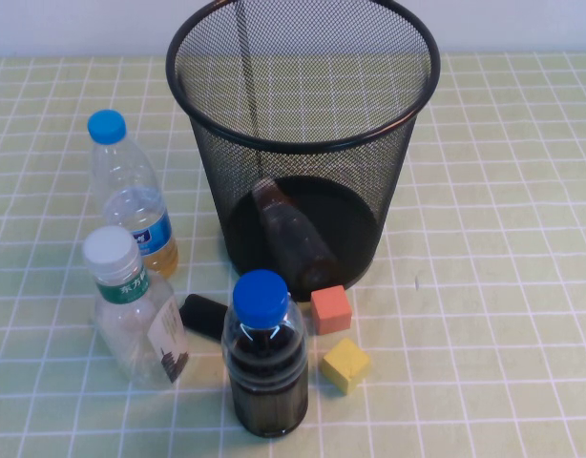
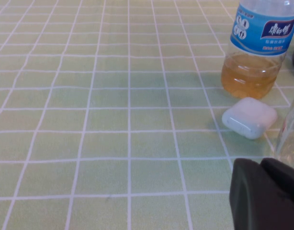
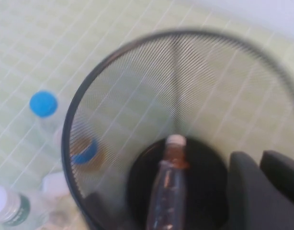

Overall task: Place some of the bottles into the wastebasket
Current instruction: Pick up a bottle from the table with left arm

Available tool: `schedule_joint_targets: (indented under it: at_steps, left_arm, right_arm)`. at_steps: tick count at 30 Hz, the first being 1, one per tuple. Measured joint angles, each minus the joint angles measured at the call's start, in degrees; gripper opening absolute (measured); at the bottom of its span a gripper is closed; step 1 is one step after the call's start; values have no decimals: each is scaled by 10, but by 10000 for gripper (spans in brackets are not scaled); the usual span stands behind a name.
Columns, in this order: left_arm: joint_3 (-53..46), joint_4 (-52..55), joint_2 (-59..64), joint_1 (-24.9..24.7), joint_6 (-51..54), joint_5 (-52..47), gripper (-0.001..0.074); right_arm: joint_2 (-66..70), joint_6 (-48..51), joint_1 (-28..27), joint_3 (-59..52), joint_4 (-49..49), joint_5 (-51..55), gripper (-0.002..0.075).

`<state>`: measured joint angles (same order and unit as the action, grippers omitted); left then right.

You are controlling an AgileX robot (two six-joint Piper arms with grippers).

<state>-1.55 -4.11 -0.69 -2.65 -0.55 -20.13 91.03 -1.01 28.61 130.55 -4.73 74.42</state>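
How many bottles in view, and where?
4. One lies inside the wastebasket (bottle); three stand outside, to its left and front: blue-cap with amber liquid, white-cap, dark blue-cap. More may be hidden.

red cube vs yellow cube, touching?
Apart. The high view shows bare tablecloth between the red cube and the yellow cube. Left gripper sits low by the table; right gripper is over the wastebasket.

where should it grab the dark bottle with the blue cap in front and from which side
Grip the dark bottle around its narrower upper body just under the blue cap, coming down from above: it stands upright, and neighbours crowd its sides.
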Motion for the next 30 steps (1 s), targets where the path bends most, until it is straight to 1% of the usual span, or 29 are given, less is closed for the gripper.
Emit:
schedule_joint_targets:
  at_steps: [5,8,11,13,15,19,23,28,30]
  left_arm:
    - [0,0,0,0,0,0,-4]
    - [0,0,0,0,0,0,-4]
    - [0,0,0,0,0,0,-5]
    - [0,0,0,0,0,0,-4]
    - [0,0,0,0,0,0,-5]
    - [0,0,0,0,0,0,-4]
    - [0,0,0,0,0,0,-4]
    - [0,0,0,0,0,0,-4]
    - [0,0,0,0,0,0,-4]
  right_arm:
    - [-75,1,0,0,55,0,0]
    - [-117,16,0,-5,53,0,0]
    - [-160,42,0,-51,47,0,0]
    - [-195,55,0,-110,47,-3,0]
    - [-231,55,0,-173,68,-15,0]
    - [-328,45,0,-321,114,-69,0]
    - [-429,33,0,-489,118,-166,0]
    - [-561,15,0,-714,118,-318,0]
    - [-595,15,0,-783,120,-374,0]
